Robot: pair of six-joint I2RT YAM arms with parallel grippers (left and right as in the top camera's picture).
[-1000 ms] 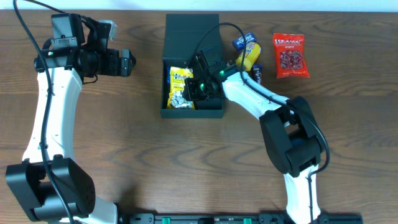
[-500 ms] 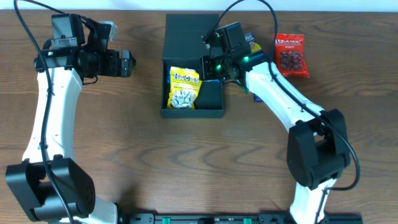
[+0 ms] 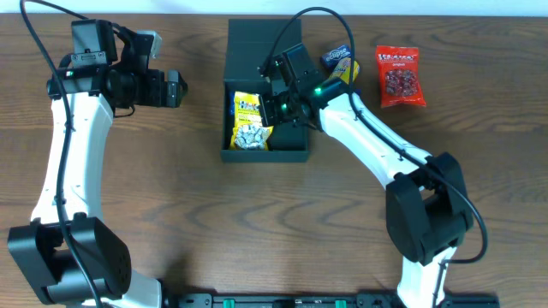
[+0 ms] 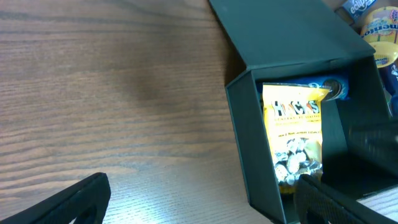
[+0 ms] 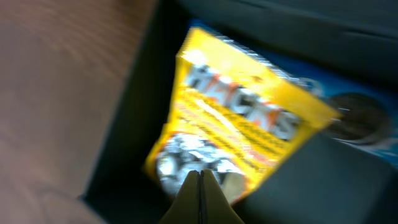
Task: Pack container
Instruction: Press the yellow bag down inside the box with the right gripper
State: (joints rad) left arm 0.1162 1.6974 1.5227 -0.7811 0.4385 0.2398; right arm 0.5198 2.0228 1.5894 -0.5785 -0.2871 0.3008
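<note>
The container (image 3: pixel 265 156) is a dark square box in the middle of the table, its flap lid (image 3: pixel 261 47) open toward the back. A yellow snack packet (image 3: pixel 251 121) lies in its left half, over a blue packet (image 4: pixel 333 87). My right gripper (image 3: pixel 276 109) is shut and empty, just above the box next to the yellow packet (image 5: pixel 242 124); its closed tips (image 5: pixel 200 177) point at the packet's lower end. My left gripper (image 3: pixel 178 88) is open and empty, left of the box; its fingers (image 4: pixel 202 193) frame bare table beside the box wall (image 4: pixel 249 143).
A red snack packet (image 3: pixel 400 75) lies at the back right. Blue and yellow snack packets (image 3: pixel 341 67) lie just right of the open lid, also showing in the left wrist view (image 4: pixel 379 25). The right arm reaches over the box's right side.
My right gripper rose from the box toward the back right, then swung back left over the box. The yellow packet stays in the box. The left arm has not moved.
</note>
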